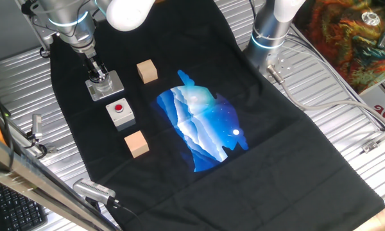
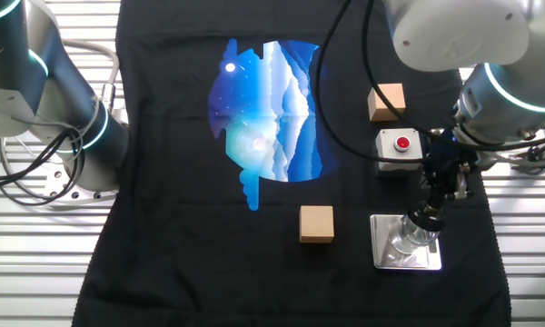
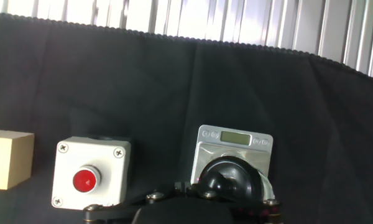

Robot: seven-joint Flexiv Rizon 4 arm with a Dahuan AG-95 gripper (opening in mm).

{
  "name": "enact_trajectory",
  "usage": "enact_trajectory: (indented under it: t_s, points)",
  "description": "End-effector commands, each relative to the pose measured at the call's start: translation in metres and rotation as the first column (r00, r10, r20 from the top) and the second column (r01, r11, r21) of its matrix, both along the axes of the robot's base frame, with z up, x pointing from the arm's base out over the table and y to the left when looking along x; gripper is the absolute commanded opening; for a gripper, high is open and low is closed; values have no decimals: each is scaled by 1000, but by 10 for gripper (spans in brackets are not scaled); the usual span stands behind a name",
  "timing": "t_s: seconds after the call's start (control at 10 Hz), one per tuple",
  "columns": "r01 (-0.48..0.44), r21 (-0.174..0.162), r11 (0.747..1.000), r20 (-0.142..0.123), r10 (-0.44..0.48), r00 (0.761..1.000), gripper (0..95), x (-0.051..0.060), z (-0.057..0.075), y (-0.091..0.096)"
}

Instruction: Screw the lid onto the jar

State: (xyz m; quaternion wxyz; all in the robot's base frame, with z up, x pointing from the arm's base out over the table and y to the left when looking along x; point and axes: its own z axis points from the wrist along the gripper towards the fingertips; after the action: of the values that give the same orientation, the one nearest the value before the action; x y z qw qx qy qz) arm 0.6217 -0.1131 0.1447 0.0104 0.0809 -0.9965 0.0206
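The jar (image 2: 407, 240) is a small clear cylinder standing on a grey digital scale at the near right of the black cloth. The black lid (image 2: 426, 218) sits on top of the jar. My gripper (image 2: 431, 177) comes down on it from above, and its fingers look closed above the lid. In one fixed view the gripper (image 1: 99, 72) stands over the jar (image 1: 103, 81) and scale (image 1: 113, 88). The hand view shows the round black lid (image 3: 229, 177) over the scale (image 3: 235, 140), with my fingers mostly hidden below the frame.
A grey box with a red button (image 2: 401, 145) (image 1: 120, 112) (image 3: 90, 177) stands beside the jar. Two wooden cubes (image 2: 387, 101) (image 2: 316, 223) lie nearby. The cloth has a blue print (image 1: 202, 119). A second arm's base (image 1: 269, 32) stands at the table's edge.
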Motion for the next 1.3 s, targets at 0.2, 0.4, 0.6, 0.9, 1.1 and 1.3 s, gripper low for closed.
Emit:
enact_trajectory:
  t_s: [0.2,0.4,0.6,0.9,1.1,1.3]
  points:
    - [0,3,1000,2,0,1000,0,3,0,2]
    - [11,5,1000,4,-11,1000,0,9,-2,11]
    - [0,2,1000,-1,0,1000,0,16,-4,21]
    - [-103,-60,993,-32,101,994,0,24,1,26]
    - [-141,-75,987,-40,138,990,0,25,0,25]
    - [-224,-122,967,-70,217,974,0,25,0,25]
